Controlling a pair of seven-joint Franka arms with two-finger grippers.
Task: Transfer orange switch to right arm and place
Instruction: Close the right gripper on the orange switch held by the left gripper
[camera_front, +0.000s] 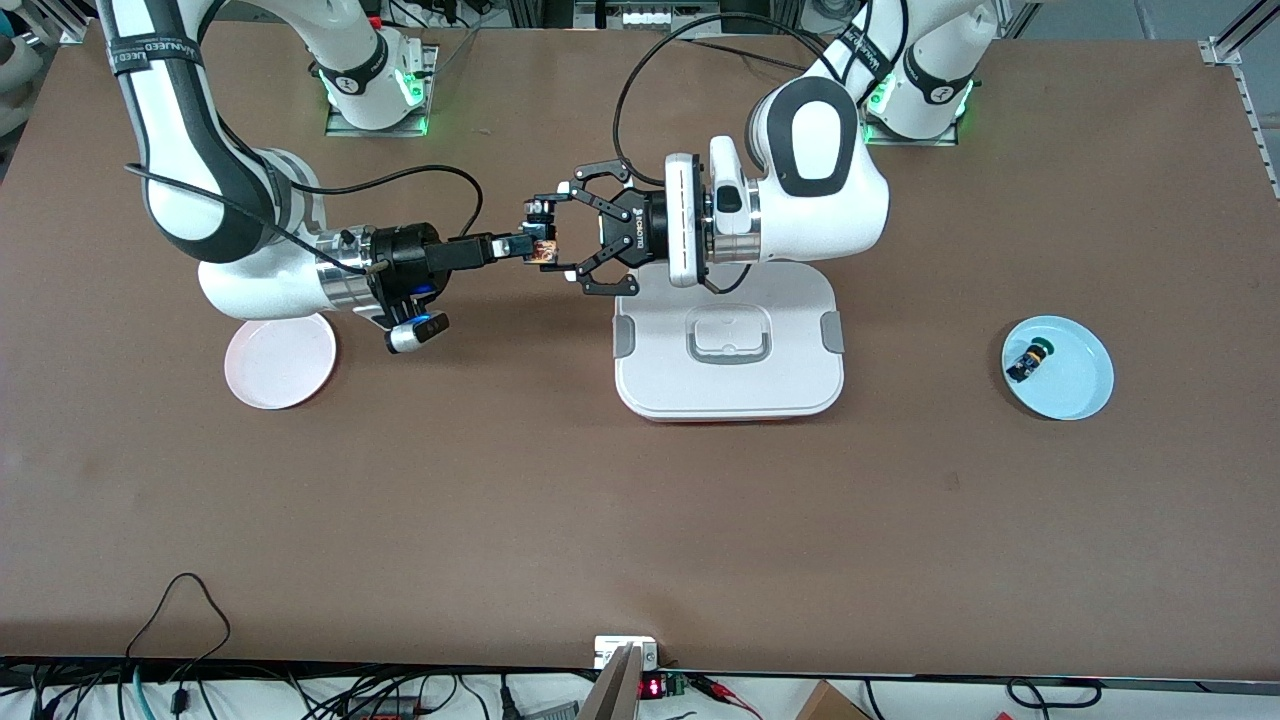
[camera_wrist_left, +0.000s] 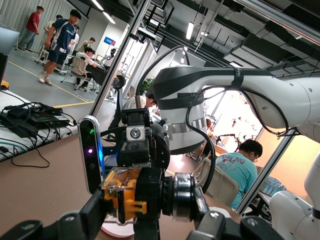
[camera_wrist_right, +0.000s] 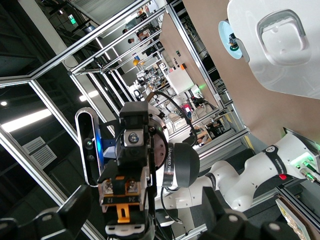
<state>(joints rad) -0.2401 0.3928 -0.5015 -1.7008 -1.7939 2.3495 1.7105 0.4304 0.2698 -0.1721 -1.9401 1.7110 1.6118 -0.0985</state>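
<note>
Both arms meet in mid-air above the brown desk (camera_front: 640, 520), beside the white lidded container (camera_front: 728, 345). The left arm's slim black gripper (camera_front: 540, 246) is clamped on the tiny black cylindrical switch with the orange-yellow band (camera_front: 545, 250). The right arm's black claw-like gripper (camera_front: 578, 232) is spread wide around it, fingers clear. A round pink plate (camera_front: 280, 360) lies under the left arm; a light-blue plate (camera_front: 1075, 385) carries a black-and-blue switch (camera_front: 1026, 361).

Matt brown table (camera_front: 640, 520), glossy white plastic lid (camera_front: 730, 345).
</note>
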